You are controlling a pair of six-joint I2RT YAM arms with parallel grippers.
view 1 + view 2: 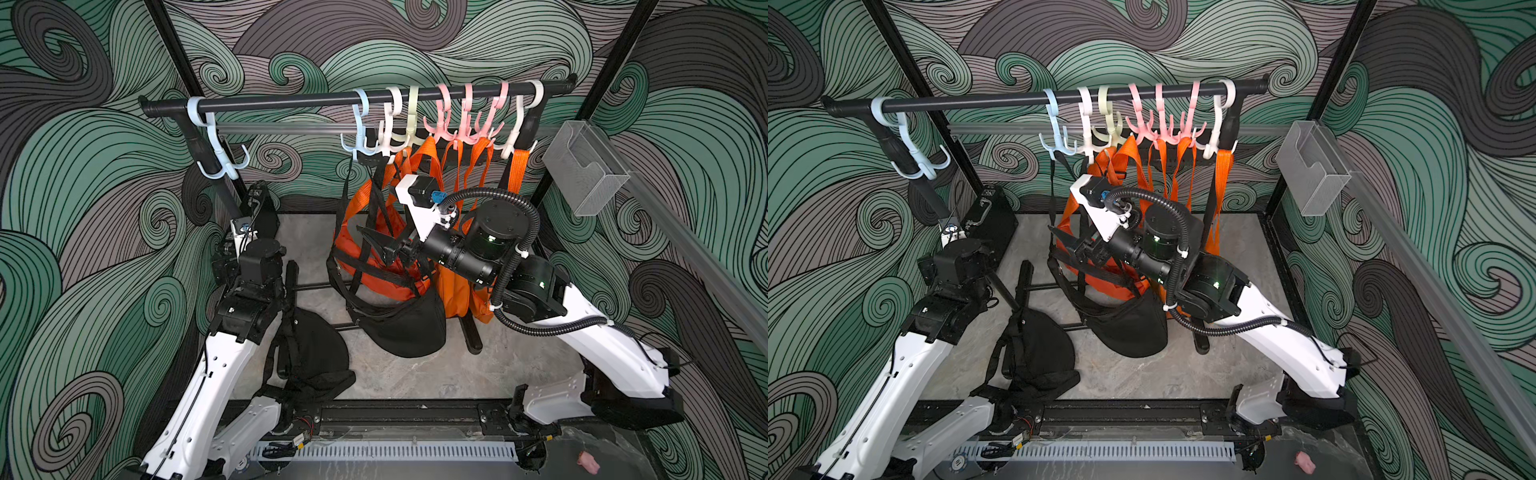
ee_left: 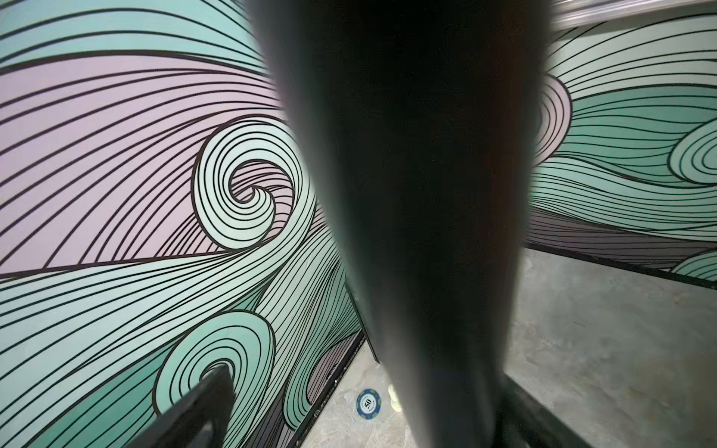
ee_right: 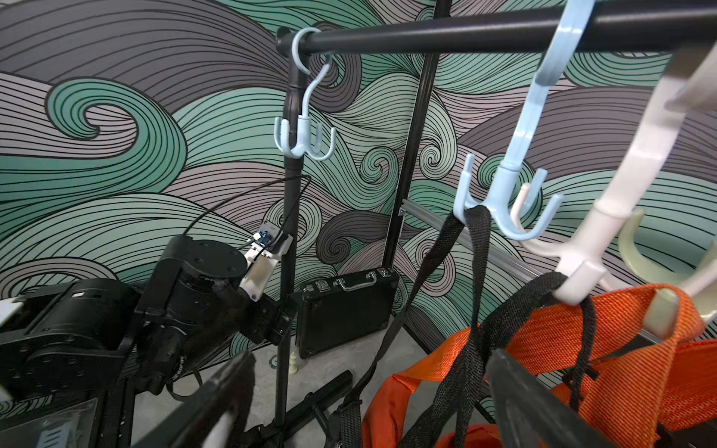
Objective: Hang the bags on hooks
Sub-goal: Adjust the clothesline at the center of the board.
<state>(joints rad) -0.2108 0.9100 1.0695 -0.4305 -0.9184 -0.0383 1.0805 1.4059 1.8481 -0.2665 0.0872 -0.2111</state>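
one black fabric bag (image 1: 409, 332) hangs on the pale blue plastic hook (image 3: 504, 178); another black bag (image 1: 320, 357) waits on the floor. right gripper (image 1: 377, 245) and left gripper (image 3: 281, 316): jaws apart.

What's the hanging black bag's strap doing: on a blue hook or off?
On: the right wrist view shows the black strap looped over a prong of the blue hook.

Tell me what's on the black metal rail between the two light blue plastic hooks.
Nothing: in both top views the rail is bare between the empty hook and the strap-bearing hook.
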